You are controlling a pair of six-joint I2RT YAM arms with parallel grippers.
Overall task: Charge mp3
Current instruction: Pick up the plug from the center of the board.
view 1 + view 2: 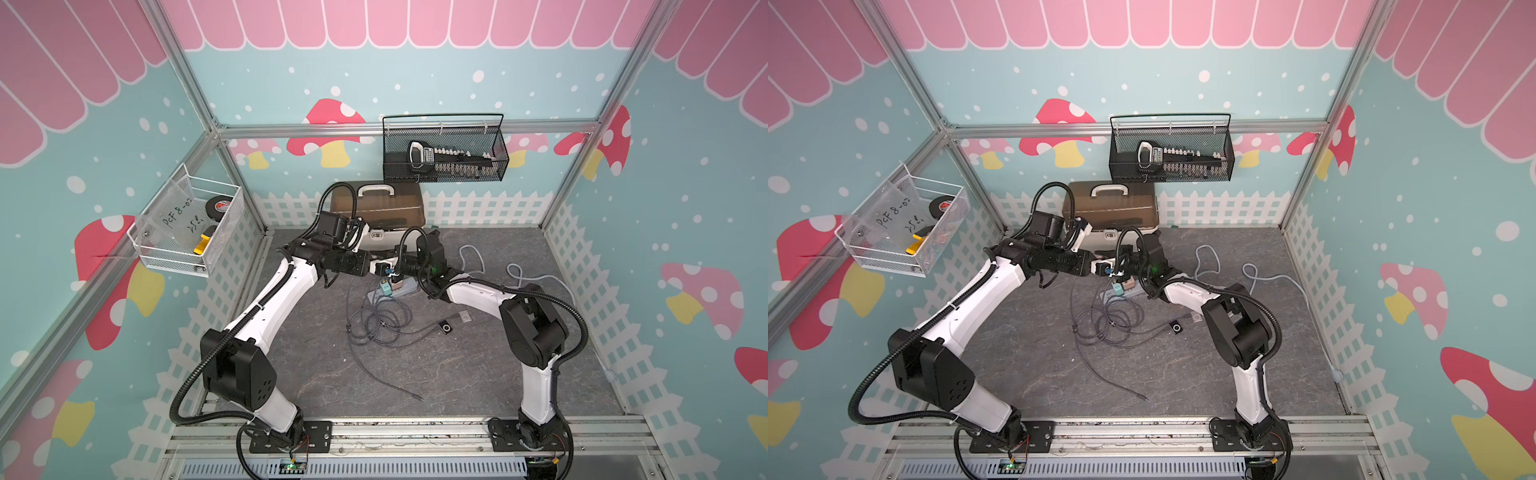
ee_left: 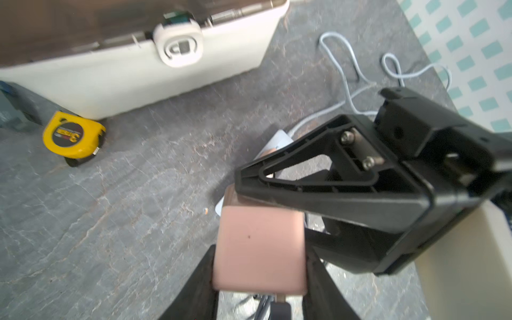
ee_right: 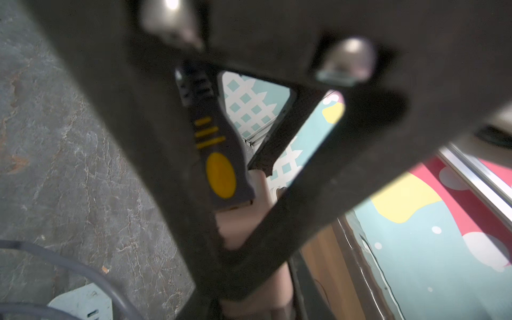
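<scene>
**Charger block held high above the power strip; mp3 player lying untouched.**

The left gripper (image 2: 260, 266), directly over the power strip (image 1: 402, 289), pinches the pink charger block (image 2: 257, 238) by two opposite faces. A cable plug (image 2: 279, 303) shows at the block's near face, but its depth cannot be told. The right gripper (image 2: 277, 205), also over the strip, lays one finger across the block; whether it clamps cannot be told. The mp3 player (image 1: 446, 327) lies flat on the mat, beyond the strip's right end toward the arm bases, apart from both grippers. Judged step: working on the block and its cable plug in mid-air with both grippers. The next move calls for the left gripper to close, still up in the air.
</scene>
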